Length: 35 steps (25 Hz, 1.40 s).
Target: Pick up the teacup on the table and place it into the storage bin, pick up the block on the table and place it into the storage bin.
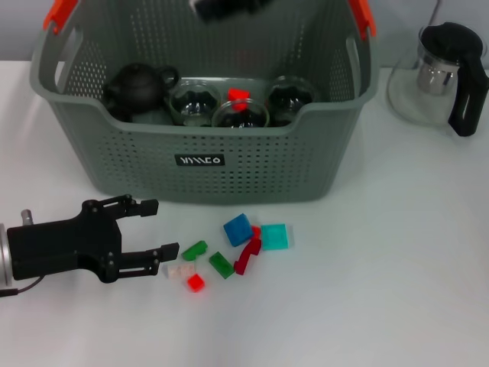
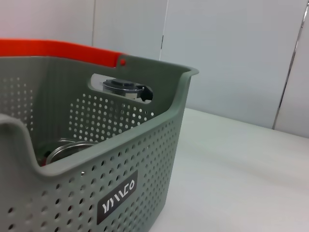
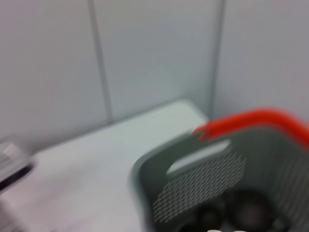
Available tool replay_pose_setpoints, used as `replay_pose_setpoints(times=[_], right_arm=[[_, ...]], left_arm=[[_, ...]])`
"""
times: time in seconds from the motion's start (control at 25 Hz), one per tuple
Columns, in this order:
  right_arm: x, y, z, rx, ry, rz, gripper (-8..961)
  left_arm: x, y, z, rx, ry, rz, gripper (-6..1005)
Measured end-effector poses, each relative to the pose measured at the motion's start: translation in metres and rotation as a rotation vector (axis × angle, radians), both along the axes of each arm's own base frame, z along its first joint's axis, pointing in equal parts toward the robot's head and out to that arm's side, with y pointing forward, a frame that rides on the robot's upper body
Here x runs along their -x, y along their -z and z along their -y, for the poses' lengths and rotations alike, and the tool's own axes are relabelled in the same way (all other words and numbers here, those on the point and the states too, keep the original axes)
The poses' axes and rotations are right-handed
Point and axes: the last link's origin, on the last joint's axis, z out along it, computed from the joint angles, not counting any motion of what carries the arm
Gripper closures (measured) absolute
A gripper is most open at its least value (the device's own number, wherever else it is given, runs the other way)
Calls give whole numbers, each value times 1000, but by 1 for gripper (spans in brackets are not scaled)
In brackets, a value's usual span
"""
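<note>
Nearest the robot, the left gripper [image 1: 162, 228] hovers above the table [image 1: 367, 306] in front of the storage bin [image 1: 206, 164], its jaws spread wide with nothing between them, the lower fingertip close beside a white block [image 1: 179, 270] and a green block [image 1: 194, 249]. Just past it, also in front of the bin, sits the loose scatter of blocks: a small red block [image 1: 195, 283], another green one [image 1: 221, 264], a dark red piece [image 1: 246, 257], a blue block [image 1: 238, 228] and a teal block [image 1: 275, 237]. They lie so close together that a closing pinch could easily nudge neighbours aside or catch two at once. Inside the bin are a dark teapot [image 1: 137, 88], several glass teacups [image 1: 241, 115] and a red piece by one cup; no teacup shows on the table. Above the bin's far side hangs the right gripper [image 1: 228, 6], whose jaws I cannot tell. A glass pitcher [image 1: 443, 73] stands beside the bin's right end.
</note>
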Motion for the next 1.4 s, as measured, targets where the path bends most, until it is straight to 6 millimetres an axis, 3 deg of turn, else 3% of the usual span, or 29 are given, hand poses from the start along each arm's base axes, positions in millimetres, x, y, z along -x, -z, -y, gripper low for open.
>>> replay_pose_setpoints(times=[0.4, 0.52, 0.72, 1.0, 1.16, 1.4], right_arm=[[-23, 28, -49, -98, 52, 82, 519], [-28, 28, -55, -123, 60, 103, 395], [-30, 23, -56, -152, 32, 98, 286], [-37, 13, -20, -2, -125, 42, 129], [-58, 7, 6, 128, -181, 72, 21], [-99, 12, 45, 376, -197, 197, 27]], left_arm=[[-1, -1, -2, 1, 5, 0, 186], [-2, -1, -3, 1, 6, -1, 186], [-2, -2, -3, 0, 6, -2, 186], [-2, -2, -3, 0, 6, -1, 185], [-2, -2, -3, -1, 7, -3, 186], [-1, -2, -4, -1, 5, -6, 185]])
